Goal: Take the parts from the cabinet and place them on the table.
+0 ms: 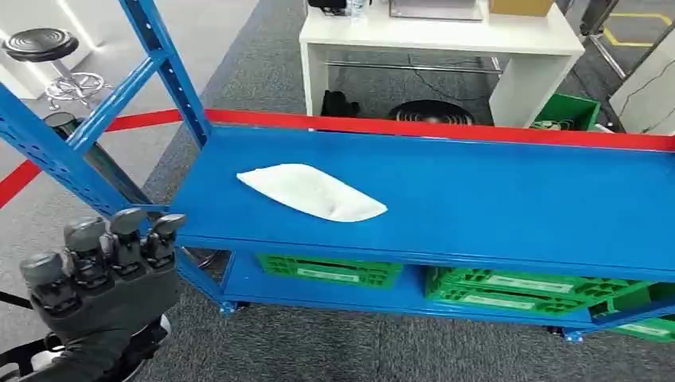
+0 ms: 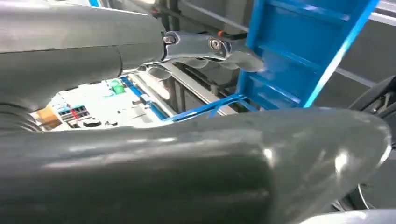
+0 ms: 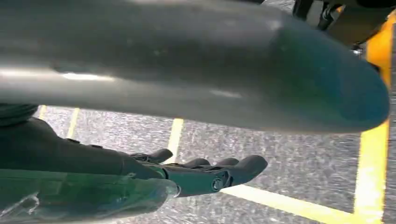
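A white soft bag of parts [image 1: 312, 192] lies flat on the blue cabinet shelf [image 1: 509, 199], left of its middle. My left hand [image 1: 103, 270] is raised at the lower left, in front of the shelf's left corner and short of the bag, holding nothing. In the left wrist view its thumb [image 2: 224, 163] and fingers [image 2: 210, 46] stand apart with a gap between them, the blue upright just beyond. My right hand [image 3: 154, 170] hangs over grey floor with yellow lines, fingers [image 3: 224, 173] stretched out and empty.
Green crates [image 1: 330, 272] [image 1: 525, 290] sit on the lower shelf. A red barrier belt runs behind the shelf. Blue uprights [image 1: 163, 64] rise at the left. Behind stand a white table [image 1: 438, 40], a green bin [image 1: 569, 111] and a stool [image 1: 40, 44].
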{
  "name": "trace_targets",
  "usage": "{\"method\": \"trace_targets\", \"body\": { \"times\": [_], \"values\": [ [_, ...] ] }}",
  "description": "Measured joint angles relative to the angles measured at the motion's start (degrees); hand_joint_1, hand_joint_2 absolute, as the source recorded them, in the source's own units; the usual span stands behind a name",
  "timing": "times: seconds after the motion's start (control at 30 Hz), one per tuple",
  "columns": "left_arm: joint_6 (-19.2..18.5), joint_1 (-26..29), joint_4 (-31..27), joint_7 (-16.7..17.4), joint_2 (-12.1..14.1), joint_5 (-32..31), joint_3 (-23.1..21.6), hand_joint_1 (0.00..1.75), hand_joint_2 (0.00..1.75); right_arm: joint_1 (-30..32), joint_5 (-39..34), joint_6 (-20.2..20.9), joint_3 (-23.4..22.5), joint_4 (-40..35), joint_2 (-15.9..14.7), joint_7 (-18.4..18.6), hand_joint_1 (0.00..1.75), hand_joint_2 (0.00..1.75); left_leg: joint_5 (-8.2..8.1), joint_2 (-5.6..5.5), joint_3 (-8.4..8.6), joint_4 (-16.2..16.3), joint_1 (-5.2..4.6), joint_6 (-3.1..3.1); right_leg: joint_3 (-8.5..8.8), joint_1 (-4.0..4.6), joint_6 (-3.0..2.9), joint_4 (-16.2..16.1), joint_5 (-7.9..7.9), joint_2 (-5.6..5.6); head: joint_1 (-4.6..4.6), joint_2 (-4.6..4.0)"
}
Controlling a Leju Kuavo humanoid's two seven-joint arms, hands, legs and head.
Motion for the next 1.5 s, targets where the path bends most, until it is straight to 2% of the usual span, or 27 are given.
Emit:
{"method": "trace_targets", "body": {
  "times": [0.07,0.13,0.17,0.23,0.27,0.37,0.4,0.43,0.47,0.57,0.6,0.63,0.77,0.8,0.87,0.9,0.93,0.97,1.0,1.07,1.1,1.2,1.27,1.3,1.37,1.43,1.5],
  "values": [
    [-0.1,0.7,0.0,-0.7,0.3,0.0,0.1,0.00,0.00,0.1,-0.2,0.0,0.0,0.0,0.0,-0.2,0.00,0.00,-1.33,0.06,1.45,-0.1,0.03,-0.58,2.79,-0.04,-0.09,-8.7,7.46,-0.01,0.04,-0.02],
    [-0.3,1.3,-0.1,-1.1,0.8,-0.1,0.2,0.00,0.00,0.0,-0.2,0.0,0.0,0.0,0.0,-0.3,0.00,0.00,-2.05,-0.06,1.93,0.1,-0.36,-1.04,3.30,0.06,-1.26,-9.3,6.13,0.02,0.04,-0.02],
    [-0.4,1.6,-0.1,-1.4,1.1,-0.1,0.3,0.00,0.00,0.0,-0.3,0.0,0.0,0.0,0.1,-0.3,0.00,0.00,-2.09,-0.10,2.15,0.2,-0.37,-1.22,3.15,0.06,-1.51,-9.4,6.96,0.06,0.04,-0.02],
    [-0.5,2.1,-0.1,-1.7,1.3,-0.3,0.5,0.00,0.00,0.0,-0.3,0.0,0.0,0.0,0.1,-0.5,0.00,0.00,-2.01,-0.10,1.77,0.5,-0.33,-1.44,3.51,-0.18,-1.88,-9.4,6.94,0.13,-0.05,-0.02],
    [-0.4,2.1,-0.2,-1.7,1.4,-0.6,0.6,0.00,0.00,0.0,-0.3,0.0,-0.1,0.0,0.1,-0.6,0.00,0.00,-1.83,0.01,0.96,2.4,-0.30,-1.89,3.84,-0.20,-2.08,-9.7,6.83,0.06,0.00,-0.02],
    [0.0,2.6,-0.2,-0.8,1.5,-2.9,1.2,0.00,0.00,-0.1,-0.3,-0.2,-0.1,0.0,0.1,-0.6,0.00,0.00,-6.68,0.07,-6.49,14.2,0.04,-2.99,4.33,-0.18,-2.77,-9.9,6.32,0.01,-0.18,-0.02],
    [0.7,3.0,-0.1,0.1,1.8,-4.7,1.5,0.00,1.75,-0.2,-0.4,-0.2,-0.1,0.0,0.1,-0.6,0.00,0.00,-8.04,0.07,-8.75,16.9,0.16,-3.16,4.46,-0.16,-2.91,-9.9,6.11,0.02,-0.20,-0.02],
    [1.9,3.3,-0.1,1.0,2.1,-7.5,1.8,0.00,1.75,-0.1,-0.4,-0.2,-0.1,0.0,0.1,-0.6,0.00,0.00,-7.63,0.07,-9.84,17.4,0.26,-3.25,4.65,-0.16,-2.91,-9.9,5.95,0.05,-0.18,-0.02],
    [3.5,3.6,0.0,1.9,2.5,-11.3,2.2,0.00,1.75,0.0,-0.4,-0.1,-0.1,0.0,0.1,-0.6,0.00,0.00,-5.84,0.07,-9.87,15.9,0.34,-3.26,4.94,-0.16,-2.91,-9.9,5.69,0.08,-0.18,-0.02],
    [6.6,4.5,0.4,3.9,4.2,-19.7,3.4,0.00,1.75,0.0,-0.4,-0.1,-0.1,0.0,0.1,-0.8,0.00,0.00,2.67,0.16,-5.41,3.9,0.48,-2.93,5.81,-0.22,-2.54,-10.0,5.17,0.22,-0.20,-0.02],
    [7.0,4.7,0.8,4.4,4.9,-21.4,3.7,0.00,1.75,-0.1,-0.3,0.0,-0.1,0.0,0.1,-0.8,0.00,0.00,2.35,0.42,-4.89,0.8,0.42,-2.66,5.90,0.06,-2.18,-9.6,4.92,0.30,-0.26,-0.02],
    [7.4,4.9,1.2,5.1,5.3,-23.4,4.0,0.00,1.75,-0.1,-0.3,0.0,-0.1,0.0,0.1,-0.9,0.00,0.00,1.55,0.50,-4.86,0.8,0.33,-2.51,5.80,0.09,-1.82,-9.8,4.69,0.32,-0.26,-0.02],
    [8.4,5.5,3.2,7.1,7.4,-30.6,4.9,0.00,1.75,-0.1,0.2,0.2,-0.2,0.0,0.1,-0.9,0.00,0.00,3.43,0.32,-4.01,-0.1,0.47,-1.17,6.10,-0.12,-0.69,-9.1,3.53,0.13,-0.13,-0.02],
    [8.4,5.5,4.0,7.3,7.8,-31.2,4.9,0.00,1.75,-0.2,0.2,0.2,-0.2,0.0,0.1,-0.9,0.00,0.00,3.33,0.38,-3.89,-0.1,0.48,-0.91,4.96,0.03,-0.62,-6.7,1.62,0.10,-0.02,-0.02],
    [8.3,5.5,5.6,7.9,8.5,-32.9,5.0,0.00,1.75,-0.2,0.4,0.3,-0.2,0.0,0.1,-0.8,0.00,0.00,3.15,0.41,-3.88,-0.1,0.38,-0.58,0.67,0.05,-0.49,2.1,-3.01,0.10,0.00,-0.02],
    [8.3,5.6,6.3,8.1,8.8,-33.7,4.9,0.00,1.75,-0.1,0.4,0.3,-0.3,0.0,0.1,-0.8,0.00,0.00,3.09,0.40,-3.88,0.0,0.30,-0.49,-1.26,0.06,-0.41,5.9,-4.50,0.10,0.00,-0.02],
    [8.4,5.6,7.2,8.7,9.2,-34.9,4.9,0.00,1.75,0.0,0.5,0.3,-0.4,0.0,0.0,-0.8,0.00,0.00,3.01,0.37,-3.81,0.0,0.26,-0.39,-2.36,0.07,-0.42,7.7,-4.56,0.10,-0.02,-0.02],
    [8.5,5.6,7.8,9.2,9.4,-35.9,4.9,0.00,1.75,0.0,0.5,0.3,-0.4,0.0,0.0,-0.7,0.00,0.00,2.94,0.32,-3.72,0.0,0.26,-0.37,-2.02,0.08,-0.47,6.5,-3.23,0.10,0.02,-0.02],
    [8.7,5.6,8.4,9.7,9.6,-36.9,4.9,0.00,1.75,0.0,0.5,0.3,-0.4,0.0,-0.2,-0.7,0.00,0.00,2.83,0.24,-3.54,0.0,0.27,-0.42,-0.43,0.07,-0.55,2.9,-0.77,0.09,0.00,-0.02],
    [9.7,5.4,9.8,11.3,9.9,-40.0,4.9,0.00,1.75,-0.1,0.5,0.2,-0.5,-0.1,-0.3,-0.7,0.00,0.00,2.45,0.19,-2.98,0.0,0.31,-0.83,4.54,0.04,-0.76,-7.4,4.31,0.05,0.02,-0.02],
    [10.0,5.3,10.4,11.8,10.0,-40.8,4.9,0.00,1.75,-0.2,0.5,0.2,-0.5,0.0,-0.3,-0.7,0.00,0.00,2.20,0.17,-2.91,0.2,-0.04,-1.21,5.47,0.12,-0.77,-9.8,4.54,0.05,0.04,-0.02],
    [10.7,4.5,12.1,14.0,10.2,-44.1,4.7,0.00,1.75,-0.1,0.6,0.2,-0.5,0.0,-0.3,-0.5,0.00,0.00,2.32,0.07,-2.87,0.1,-0.02,-1.76,5.64,0.31,-1.58,-9.8,4.86,0.17,-0.04,-0.02],
    [11.2,3.9,13.3,15.7,10.3,-46.6,4.7,0.00,1.75,-0.2,0.7,0.2,-0.6,-0.1,-0.3,-0.2,0.00,0.00,1.79,0.11,-2.98,0.4,0.06,-2.38,5.77,-0.09,-2.26,-10.3,5.19,0.13,-0.02,-0.02],
    [11.3,3.5,13.7,16.2,10.3,-47.2,4.7,0.00,1.75,-0.3,0.7,0.1,-0.6,-0.1,-0.3,-0.1,0.00,0.00,0.39,0.18,-3.68,2.1,0.07,-2.75,5.77,-0.11,-2.56,-10.3,5.16,0.11,-0.41,-0.02],
    [11.3,2.5,15.4,18.3,10.3,-49.5,4.5,0.00,1.75,-0.3,0.9,0.0,-0.7,-0.1,-0.3,0.1,0.00,0.00,-4.11,0.20,-8.00,11.0,0.39,-3.27,5.74,-0.08,-2.78,-10.3,5.10,0.04,-0.57,-0.02],
    [11.3,2.2,17.2,19.8,10.4,-51.1,4.5,0.00,1.75,-0.3,1.1,0.0,-0.8,-0.2,-0.4,0.3,0.00,0.00,-6.14,0.20,-11.82,18.1,0.53,-3.49,5.72,-0.07,-2.86,-10.3,5.03,0.04,-0.59,-0.02],
    [11.3,1.4,18.5,21.0,10.3,-52.6,4.3,0.00,1.75,-0.2,1.4,0.0,-0.9,-0.2,-0.4,0.3,0.00,0.00,-2.95,0.21,-10.90,15.4,0.71,-3.48,5.83,-0.09,-2.83,-10.3,4.98,0.08,-0.61,-0.02]
  ]
}}
